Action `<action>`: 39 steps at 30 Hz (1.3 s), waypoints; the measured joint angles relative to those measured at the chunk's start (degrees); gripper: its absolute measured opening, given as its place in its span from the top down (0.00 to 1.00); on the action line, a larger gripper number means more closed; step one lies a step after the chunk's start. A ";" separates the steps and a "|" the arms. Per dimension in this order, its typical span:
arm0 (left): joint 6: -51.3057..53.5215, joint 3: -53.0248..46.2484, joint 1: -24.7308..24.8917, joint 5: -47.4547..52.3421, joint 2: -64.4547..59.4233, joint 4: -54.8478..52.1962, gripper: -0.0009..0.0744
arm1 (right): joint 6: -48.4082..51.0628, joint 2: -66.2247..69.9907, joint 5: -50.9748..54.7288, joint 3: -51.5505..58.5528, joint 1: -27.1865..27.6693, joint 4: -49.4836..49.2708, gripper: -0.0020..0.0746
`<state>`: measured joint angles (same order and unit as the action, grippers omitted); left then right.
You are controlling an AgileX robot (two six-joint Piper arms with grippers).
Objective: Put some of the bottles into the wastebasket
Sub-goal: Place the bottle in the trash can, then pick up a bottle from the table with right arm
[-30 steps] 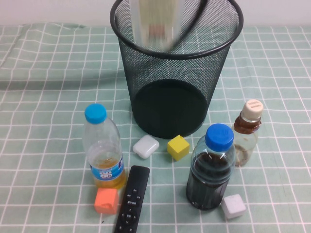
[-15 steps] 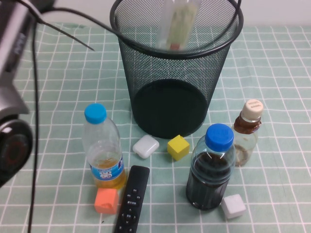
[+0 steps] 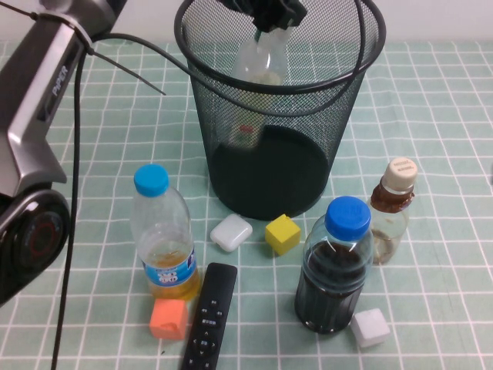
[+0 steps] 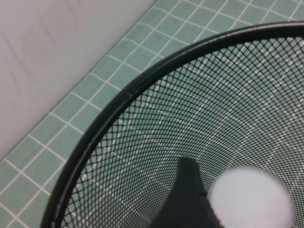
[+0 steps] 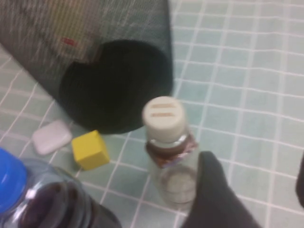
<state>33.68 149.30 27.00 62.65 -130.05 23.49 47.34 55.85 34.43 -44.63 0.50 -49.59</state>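
The black wire-mesh wastebasket (image 3: 231, 166) stands at the back centre. My left gripper (image 3: 269, 14) reaches over its rim and is opening at the top of the white-capped bottle (image 3: 258, 65), which hangs inside the basket, its pale label showing through the mesh. In the left wrist view, one finger (image 4: 183, 199) touches the white cap (image 4: 249, 199) inside the basket's rim (image 4: 118, 104). The beige-capped bottle (image 3: 391, 212) stands upright to the right of the basket. My right gripper (image 5: 256, 171) is open, held higher than this bottle (image 5: 166, 142), not touching it.
A blue-capped orange-liquid bottle (image 3: 163, 239) and a blue-capped dark-liquid bottle (image 3: 335, 266) stand in front. A black remote (image 3: 208, 316), orange cube (image 3: 168, 318), yellow cube (image 3: 282, 233), white case (image 3: 231, 232) and white cube (image 3: 370, 327) lie around. My left arm (image 3: 38, 92) spans the left side.
My left arm has come into view and lowered the white-capped bottle deeper into the wastebasket. Everything on the table has stayed put.
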 joint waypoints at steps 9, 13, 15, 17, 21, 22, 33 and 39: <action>-1.35 0.22 -0.21 -0.97 0.00 -0.57 0.29 | 17.90 6.40 -13.75 -0.77 -15.20 -0.25 0.36; -1.35 0.22 -0.58 -0.97 0.00 -0.57 0.28 | 19.60 8.61 -22.06 -0.77 -19.11 -0.78 0.25; -1.47 0.22 -0.94 -0.97 0.00 -0.45 0.28 | 19.60 10.30 -25.84 -0.77 -20.01 -1.59 0.25; -1.47 0.22 -1.22 -0.97 0.00 -0.45 0.28 | 19.60 12.09 -27.96 -0.77 -20.52 -1.95 0.26; -1.47 0.22 -1.47 -0.97 0.00 -0.45 0.28 | 19.60 15.84 -29.96 -0.85 -20.73 -4.00 0.26; -1.47 0.22 -1.47 -0.97 0.00 -0.45 0.28 | 19.60 16.83 -30.55 -0.85 -20.73 -4.41 0.26; -1.47 0.22 -1.47 -1.07 0.00 -0.23 0.30 | 19.75 22.37 -31.70 -0.85 -20.76 -6.26 0.66; -1.55 0.22 -1.47 -0.53 1.41 0.94 0.55 | 19.89 18.43 -36.33 -0.85 -20.76 -6.15 0.98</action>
<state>32.14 149.53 25.53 62.12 -128.63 24.43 67.23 74.28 -1.90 -45.48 -20.26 -55.73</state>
